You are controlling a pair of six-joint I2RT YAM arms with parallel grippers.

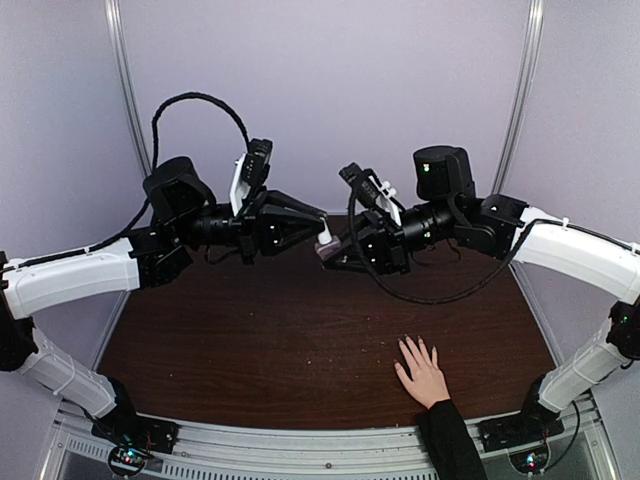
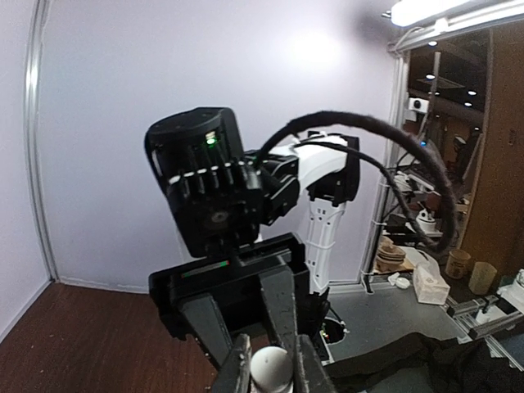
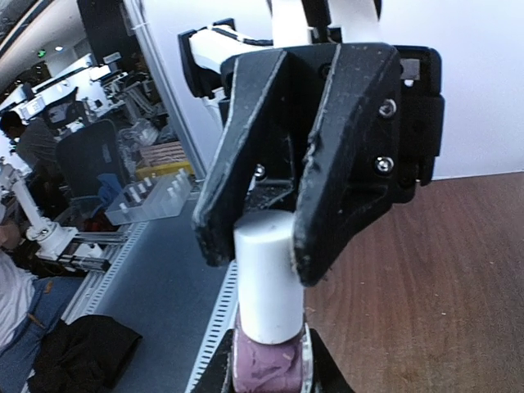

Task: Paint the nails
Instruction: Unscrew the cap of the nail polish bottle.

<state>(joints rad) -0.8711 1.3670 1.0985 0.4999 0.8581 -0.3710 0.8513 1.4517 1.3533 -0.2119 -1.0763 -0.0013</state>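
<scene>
I'm clenching left pincer on white cylindrical cap, right pincer grasping small purple-filled bottle. Tiny fingernails near right looking delicate: brushing lightly, never gripping.

Dark wood-grain table, matt white cap, seemingly plastic

One left claw, one right claw, one bottle, one white cap, one hand, five fingers

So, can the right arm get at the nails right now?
Probably not yet: nothing blocks the way down to the nails, but the right gripper is shut on the bottle, with the left gripper clamped on its cap, so no brush is free.
</scene>
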